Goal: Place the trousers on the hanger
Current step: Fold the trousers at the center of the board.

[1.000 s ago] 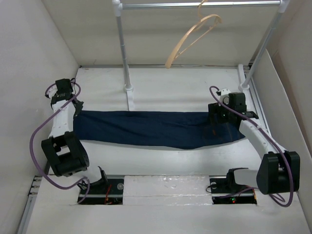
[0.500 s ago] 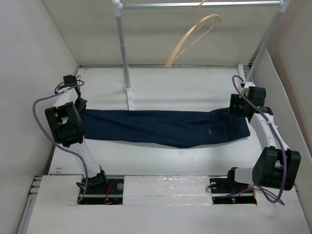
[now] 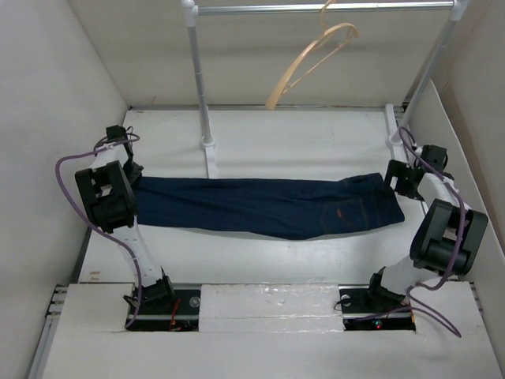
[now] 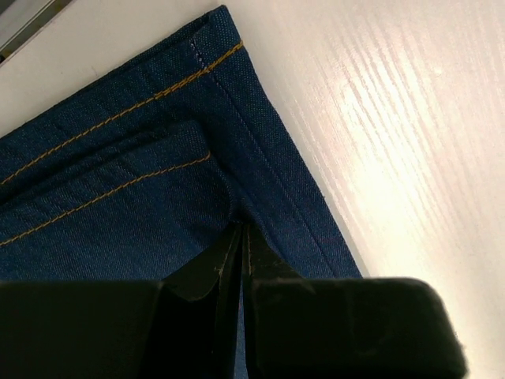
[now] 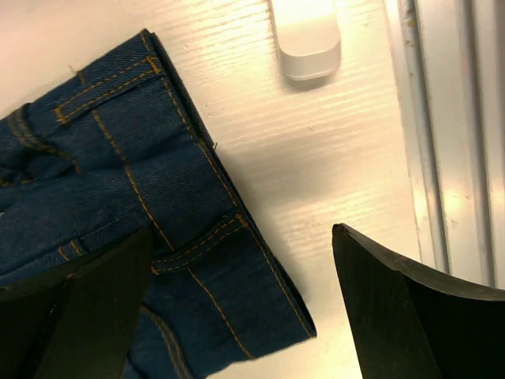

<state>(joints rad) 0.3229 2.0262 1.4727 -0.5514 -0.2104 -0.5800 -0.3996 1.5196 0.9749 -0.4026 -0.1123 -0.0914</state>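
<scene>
Top external view first: where are the trousers (image 3: 252,207)?

— Flat on the bench (image 3: 276,138), stretched out between the two grippers. The leg hems are at the left gripper (image 3: 126,170); the waistband and tan patch (image 3: 337,212) are near the right gripper (image 3: 398,178). The hanger (image 3: 274,95) hangs tilted from the rail (image 3: 316,8), well beyond both grippers and above them. Nothing is on it yet.

— And what are the grippers holding?

— In its wrist view the left gripper (image 4: 237,253) is narrow, jaws all but together. The denim puckers at their tips, so I judge it has a fold just inside the hem corner. The right gripper (image 5: 241,237) is wide and holds nothing. The waistband corner lies between its fingers, partly under one of them.

— What could go wrong from here?

— A lift now would raise one end only and drag the rest across the bench. The left pinch looks shallow, and heavy denim could slide out of it. The hanger swings freely, so cloth pushed against it may turn it aside or unhook it.

— Anything you can't make out?

— How many layers the left jaws have caught. From above, the left gripper's tips are hard to see. The hanger's hook runs into the top edge, so its seat on the rail is hard to read. Neither wrist view shows the hanger.
</scene>
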